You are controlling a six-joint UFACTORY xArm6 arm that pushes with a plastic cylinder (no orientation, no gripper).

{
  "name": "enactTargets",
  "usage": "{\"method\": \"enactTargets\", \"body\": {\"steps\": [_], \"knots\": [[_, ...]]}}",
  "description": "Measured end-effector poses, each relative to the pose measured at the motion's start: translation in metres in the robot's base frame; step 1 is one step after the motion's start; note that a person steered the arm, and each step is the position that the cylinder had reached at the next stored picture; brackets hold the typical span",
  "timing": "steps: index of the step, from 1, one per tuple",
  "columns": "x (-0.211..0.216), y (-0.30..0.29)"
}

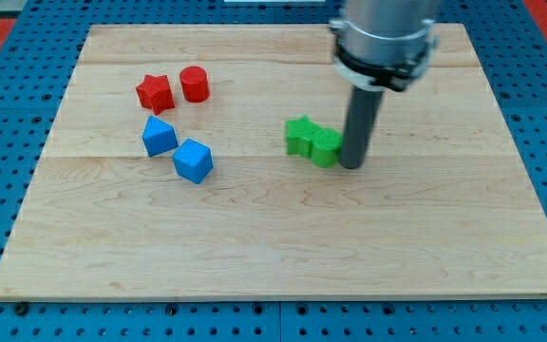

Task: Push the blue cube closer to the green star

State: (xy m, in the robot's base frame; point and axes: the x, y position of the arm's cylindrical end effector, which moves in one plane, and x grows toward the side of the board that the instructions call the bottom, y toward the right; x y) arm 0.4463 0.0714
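Jaws none — my tip point(350, 167) touches green blocks point(313, 141).

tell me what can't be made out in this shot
- Camera view: whether my tip touches the green blocks; the rod hides that edge.
- Which of the two blue blocks is the cube; both small.
- The arm above the metal collar, cut off by the view's top.
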Motion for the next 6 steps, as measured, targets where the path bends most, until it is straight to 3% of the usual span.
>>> {"method": "enactTargets", "body": {"steps": [1,2,3,4,6], "knots": [[0.005,-0.002],[0.056,-0.024],[0.066,-0.134],[0.039,-0.198],[0.001,-0.069]]}}
